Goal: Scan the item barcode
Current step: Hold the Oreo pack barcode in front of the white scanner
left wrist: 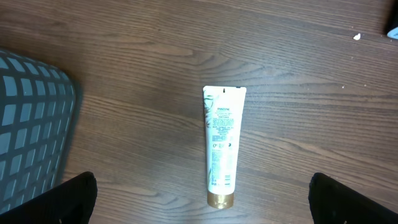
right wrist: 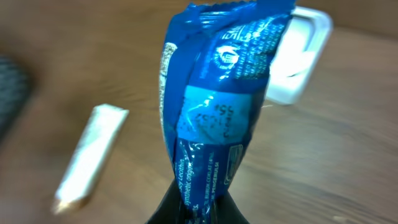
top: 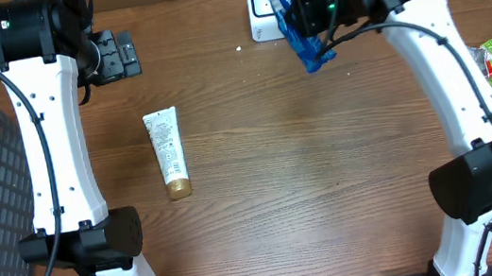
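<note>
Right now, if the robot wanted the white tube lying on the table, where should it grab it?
Probably the middle of the white tube, coming straight down from above and pinching its two long sides. It lies flat on the wood, its body is narrow and even there, and the gold cap end is small and round.

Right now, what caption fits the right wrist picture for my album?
The right gripper pinches a blue packet in front of the white scanner, a tube on the table.
</note>
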